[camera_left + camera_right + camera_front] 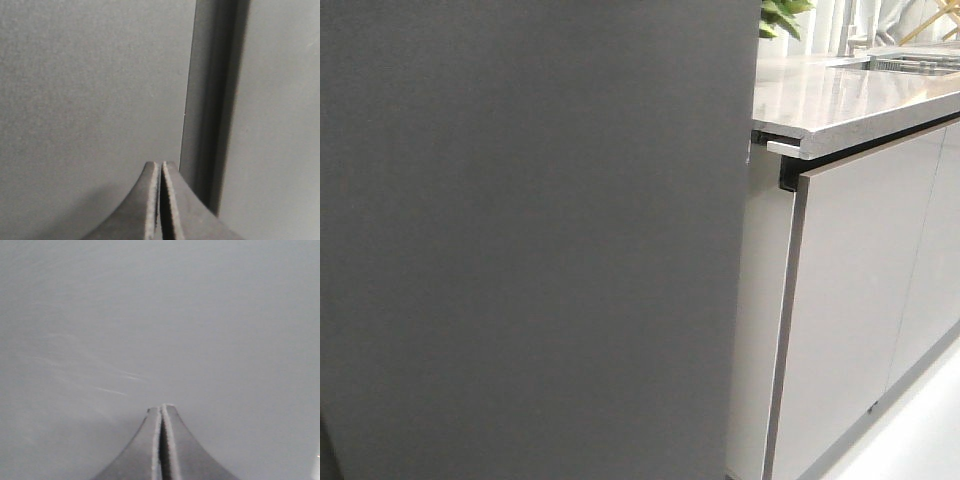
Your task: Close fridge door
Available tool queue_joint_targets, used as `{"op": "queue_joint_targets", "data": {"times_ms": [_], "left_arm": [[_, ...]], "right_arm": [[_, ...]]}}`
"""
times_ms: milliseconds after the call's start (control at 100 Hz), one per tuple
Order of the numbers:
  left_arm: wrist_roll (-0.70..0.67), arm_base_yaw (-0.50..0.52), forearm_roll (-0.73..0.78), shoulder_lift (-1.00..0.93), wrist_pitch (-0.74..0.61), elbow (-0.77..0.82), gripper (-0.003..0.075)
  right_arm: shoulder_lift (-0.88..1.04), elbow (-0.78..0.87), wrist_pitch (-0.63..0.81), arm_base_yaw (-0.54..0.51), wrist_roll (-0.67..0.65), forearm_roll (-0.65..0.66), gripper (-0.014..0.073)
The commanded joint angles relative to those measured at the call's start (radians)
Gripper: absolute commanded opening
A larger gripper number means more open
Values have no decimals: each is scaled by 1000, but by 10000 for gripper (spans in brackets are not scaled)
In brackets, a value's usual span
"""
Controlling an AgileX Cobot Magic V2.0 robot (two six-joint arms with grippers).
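A tall matte dark grey panel (pixel 520 240) fills the left two thirds of the front view. No white lining, seal or door bins show. In the left wrist view two dark grey panels meet at a shadowed vertical seam (pixel 215 100): one panel (pixel 90 90) lies behind my fingertips, the other (pixel 280 125) lies beyond the seam. I cannot tell which is the fridge door. My left gripper (pixel 161 164) is shut and empty, its tips close to the first panel beside the seam. My right gripper (pixel 162 407) is shut and empty, close to a pale grey surface (pixel 160 315). Neither gripper shows in the front view.
Right of the dark panel stand pale grey glossy cabinet fronts (pixel 860 300) under a light stone countertop (pixel 840 95). A sink (pixel 910 62) and a green plant (pixel 780 15) are at the far end. White floor (pixel 920 430) shows at the lower right.
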State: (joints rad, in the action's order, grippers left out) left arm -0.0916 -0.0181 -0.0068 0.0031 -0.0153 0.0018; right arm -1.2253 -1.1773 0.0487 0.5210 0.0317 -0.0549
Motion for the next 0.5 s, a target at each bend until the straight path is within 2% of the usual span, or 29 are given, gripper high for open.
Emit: {"op": "queue_joint_targets", "data": {"times_ms": [0,490], "left_arm": [[-3,-5,-2,19,-77,28,-21],[-3,-5,-2,19,-77,28,-21]], "right_arm": [[120,49,79,-55,9,16,-76],[609,506,41,-343,-7,48,-76]]}}
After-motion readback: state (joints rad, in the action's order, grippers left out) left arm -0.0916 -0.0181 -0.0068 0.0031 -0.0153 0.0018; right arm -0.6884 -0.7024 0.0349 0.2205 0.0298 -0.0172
